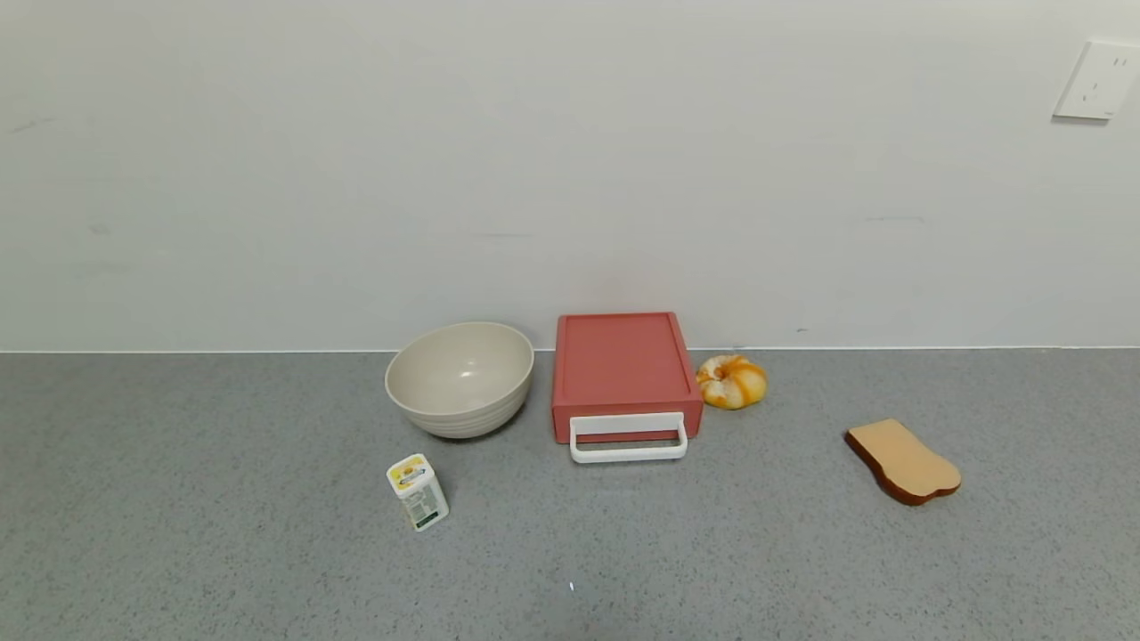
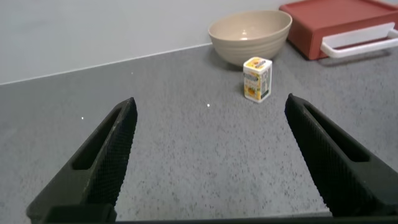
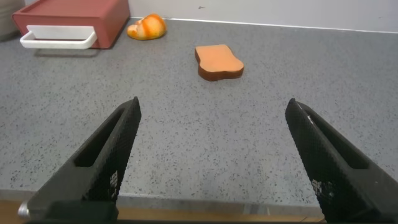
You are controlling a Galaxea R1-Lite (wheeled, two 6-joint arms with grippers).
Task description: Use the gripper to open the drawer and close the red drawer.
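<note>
The salmon-red drawer box (image 1: pixel 623 361) stands against the back wall, its tray shut and its white loop handle (image 1: pixel 628 438) facing front. It also shows in the left wrist view (image 2: pixel 339 25) and the right wrist view (image 3: pixel 74 17). Neither arm shows in the head view. My left gripper (image 2: pixel 211 102) is open and empty over the near left of the counter, far from the drawer. My right gripper (image 3: pixel 212 102) is open and empty over the counter's front edge at the right, also far from it.
A beige bowl (image 1: pixel 460 378) stands left of the drawer. A small white carton (image 1: pixel 418 491) stands in front of the bowl. An orange-and-white bun (image 1: pixel 731 381) lies right of the drawer. A slice of toast (image 1: pixel 902 461) lies farther right. A wall socket (image 1: pixel 1095 80) is at the upper right.
</note>
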